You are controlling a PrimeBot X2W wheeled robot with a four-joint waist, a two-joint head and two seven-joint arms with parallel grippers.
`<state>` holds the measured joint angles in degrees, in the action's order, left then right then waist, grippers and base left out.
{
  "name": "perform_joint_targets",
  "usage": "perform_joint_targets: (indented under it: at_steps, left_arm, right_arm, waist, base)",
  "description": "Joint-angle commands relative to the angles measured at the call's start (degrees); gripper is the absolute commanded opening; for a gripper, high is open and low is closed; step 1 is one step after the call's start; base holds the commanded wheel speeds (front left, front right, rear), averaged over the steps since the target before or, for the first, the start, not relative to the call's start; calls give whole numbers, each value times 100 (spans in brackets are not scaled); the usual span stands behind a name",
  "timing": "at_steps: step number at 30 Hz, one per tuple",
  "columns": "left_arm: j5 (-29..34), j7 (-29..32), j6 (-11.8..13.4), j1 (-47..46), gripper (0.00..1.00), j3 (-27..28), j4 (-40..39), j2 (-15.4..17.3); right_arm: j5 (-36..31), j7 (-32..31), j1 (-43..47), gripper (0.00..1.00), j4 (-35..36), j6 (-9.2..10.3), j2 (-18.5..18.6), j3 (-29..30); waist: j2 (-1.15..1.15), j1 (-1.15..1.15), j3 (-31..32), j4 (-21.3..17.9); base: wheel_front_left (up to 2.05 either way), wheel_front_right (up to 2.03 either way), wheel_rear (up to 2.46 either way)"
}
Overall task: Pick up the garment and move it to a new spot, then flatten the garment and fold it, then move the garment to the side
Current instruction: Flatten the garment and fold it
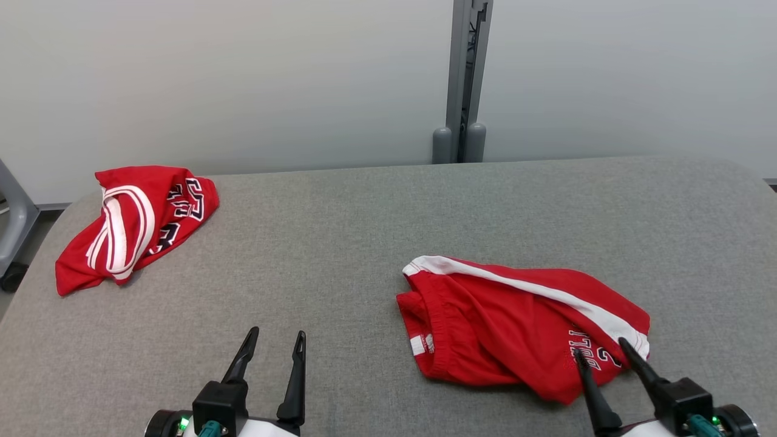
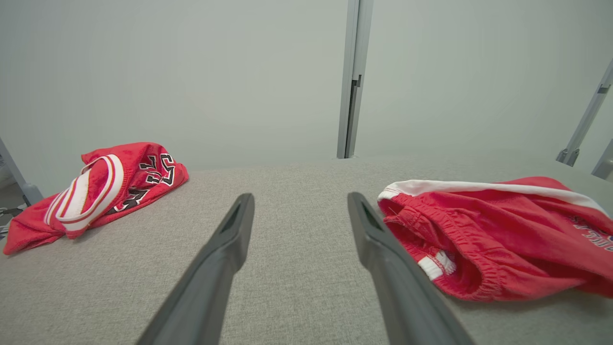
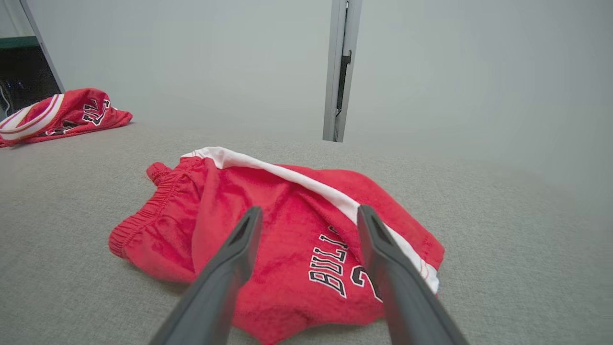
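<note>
The garment, a pair of red shorts with a white side stripe and dark lettering, lies crumpled on the grey padded table at the front right. It also appears in the left wrist view and the right wrist view. My right gripper is open, its two fingers spread above the shorts' near right corner by the lettering, holding nothing. My left gripper is open over bare table at the front left, left of the shorts' waistband.
A second red piece, a crumpled jersey with white trim and dark numbers, lies at the table's far left corner. A grey post rises behind the table against a pale wall. Bare table stretches between the two garments.
</note>
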<state>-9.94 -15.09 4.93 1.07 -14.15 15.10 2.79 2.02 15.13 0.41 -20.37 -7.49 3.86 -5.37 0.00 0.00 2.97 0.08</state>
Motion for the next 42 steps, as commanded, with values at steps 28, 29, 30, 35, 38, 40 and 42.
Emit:
perform_joint_targets:
  at_steps: [28,29,30,35,38,40,42]
  left_arm:
    - [-69,-11,48,176,100,48,-50,20]
    - [-70,-11,49,175,100,52,-47,21]
    - [-69,-11,49,175,100,53,-44,21]
    - [-72,-11,40,166,100,57,-37,20]
    - [-77,-11,39,159,100,55,-35,21]
    - [-79,-11,41,157,100,53,-34,20]
    - [-81,-11,46,155,100,50,-34,21]
  right_arm:
    - [625,2,184,100,776,-1,-86,955]
    - [634,3,167,100,747,-1,-86,952]
    - [642,2,152,100,722,-1,-87,949]
    - [648,2,98,100,543,-1,-86,947]
    - [640,-10,53,100,424,-1,-84,929]
    - [637,-9,42,100,391,-1,-84,925]
    - [645,-8,32,100,352,-1,-85,915]
  waist:
    - [0,0,166,56]
    - [0,0,164,54]
    - [0,0,163,54]
    - [0,0,156,52]
    - [0,0,154,55]
    - [0,0,155,56]
    - [0,0,153,58]
  base:
    - [0,0,0]
    - [0,0,0]
    - [0,0,0]
    - [0,0,0]
    - [0,0,0]
    - [0,0,0]
    - [0,0,0]
